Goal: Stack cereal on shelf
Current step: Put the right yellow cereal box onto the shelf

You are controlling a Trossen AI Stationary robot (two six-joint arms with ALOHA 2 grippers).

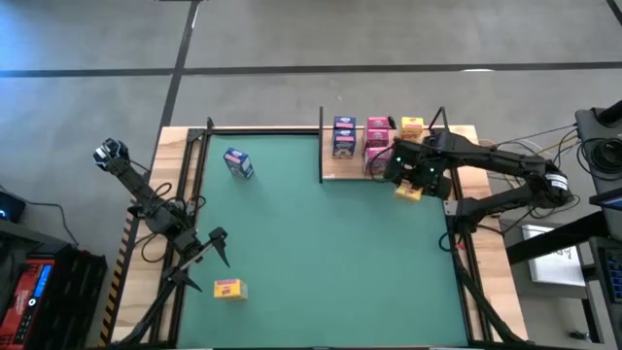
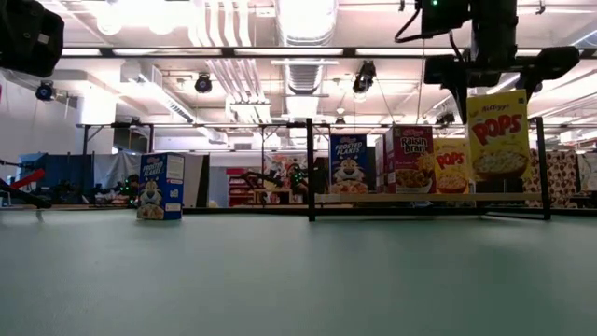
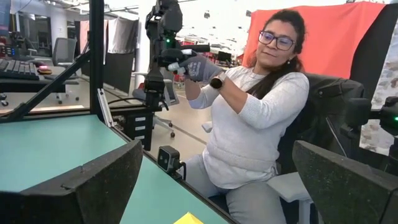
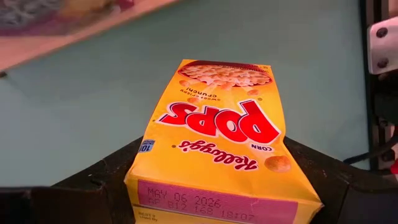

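My right gripper is shut on a yellow Pops cereal box, held in the air by the near right part of the shelf. Cereal boxes stand upright on the wood board: blue ones, pink ones and a yellow one. Another blue box stands on the green mat at the far left. A yellow box lies flat near the front left. Just beside it, my left gripper waits open. My right gripper pinches the yellow box at its date-stamped top end, one finger on each narrow side. The fingers come from above, pointing down. The box hangs upright below them with its front toward the near edge and its bottom clear of board and mat.
Thin black posts rise at the shelf's edges, one close to the held box. A person sits beyond the table's near side, working a handheld arm. Most of the green mat lies bare.
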